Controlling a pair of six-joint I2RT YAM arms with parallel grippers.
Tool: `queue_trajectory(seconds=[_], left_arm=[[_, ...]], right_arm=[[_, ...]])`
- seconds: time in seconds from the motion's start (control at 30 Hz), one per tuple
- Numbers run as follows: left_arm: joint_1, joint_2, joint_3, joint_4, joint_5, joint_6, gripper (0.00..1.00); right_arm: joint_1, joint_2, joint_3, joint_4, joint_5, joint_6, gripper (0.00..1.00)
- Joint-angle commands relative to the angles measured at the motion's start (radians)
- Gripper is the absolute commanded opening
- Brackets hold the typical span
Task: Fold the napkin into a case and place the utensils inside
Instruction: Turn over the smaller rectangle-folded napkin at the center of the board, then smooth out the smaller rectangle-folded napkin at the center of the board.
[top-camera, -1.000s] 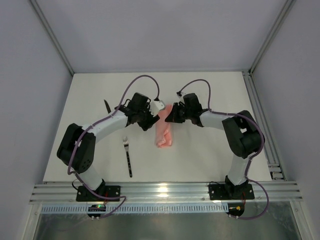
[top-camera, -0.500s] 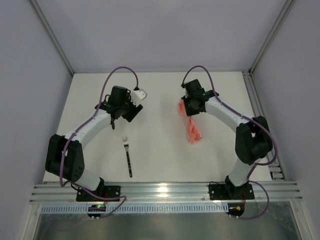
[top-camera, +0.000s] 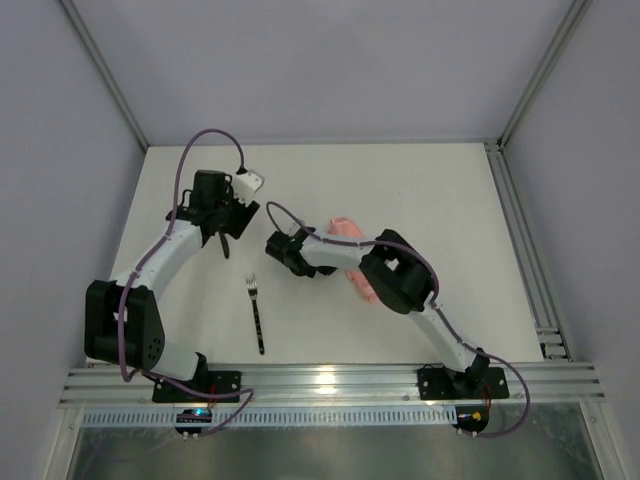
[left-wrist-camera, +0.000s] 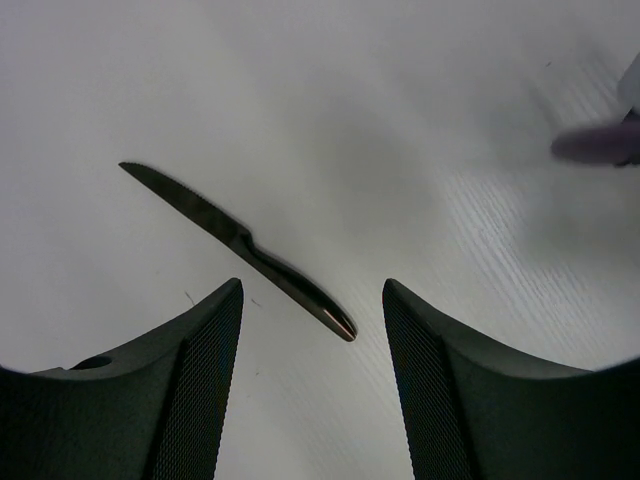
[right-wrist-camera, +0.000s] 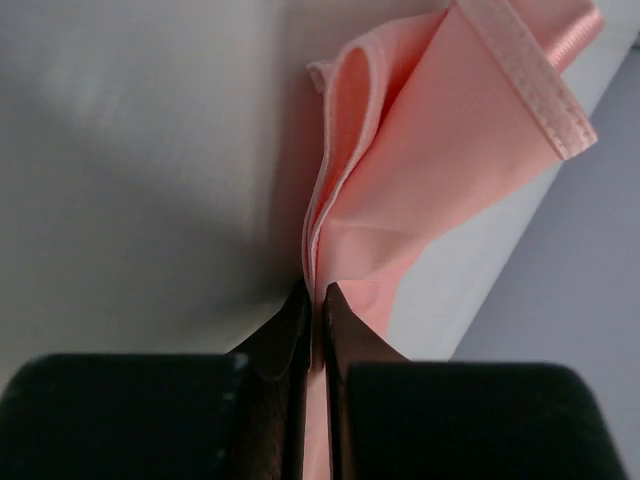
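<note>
My left gripper (left-wrist-camera: 312, 290) hangs open well above the table at the far left, and the black knife (left-wrist-camera: 240, 240) lies flat and diagonal below it. The knife's handle end lies on the table well below the fingers, untouched. The dark-handled fork (top-camera: 256, 312) lies alone near the front, tines pointing away. My right gripper (right-wrist-camera: 315, 300) is shut on the pale-pink napkin (right-wrist-camera: 430, 170), which hangs from it in loose folds. From above, the napkin (top-camera: 345, 228) shows in bunches on both sides of the right arm, which reaches low across the middle. No case is in view.
An aluminium rail (top-camera: 545, 300) runs down the table's right edge, and a slotted rail (top-camera: 330, 380) crosses the front by the arm bases. Grey walls close in three sides. The left arm's purple cable (left-wrist-camera: 600, 145) loops near its wrist.
The left arm left the napkin and swung back-left to hover over the knife. The right arm carried the napkin out to the right, then swept it back toward the middle-left.
</note>
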Motion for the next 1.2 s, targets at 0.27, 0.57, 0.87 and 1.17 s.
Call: queue_trajectory(seconds=[0.27, 0.57, 0.87, 1.17], left_arm=[[0.007, -0.038, -0.005, 0.020, 0.030, -0.011, 0.61], [0.009, 0.000, 0.047, -0.014, 0.038, -0.012, 0.62], [-0.059, 0.162, 0.242, -0.078, 0.128, -0.114, 0.62], [-0.284, 0.443, 0.455, -0.065, 0.124, -0.200, 0.63]], right_arm=[[0.150, 0.067, 0.111, 0.000, -0.072, 0.109, 0.38], [0.258, -0.193, 0.011, 0.177, -0.172, 0.057, 0.99], [0.169, -0.735, -0.596, 0.512, -0.399, 0.188, 0.99], [-0.109, -0.935, -0.986, 0.843, -0.670, 0.265, 0.04]])
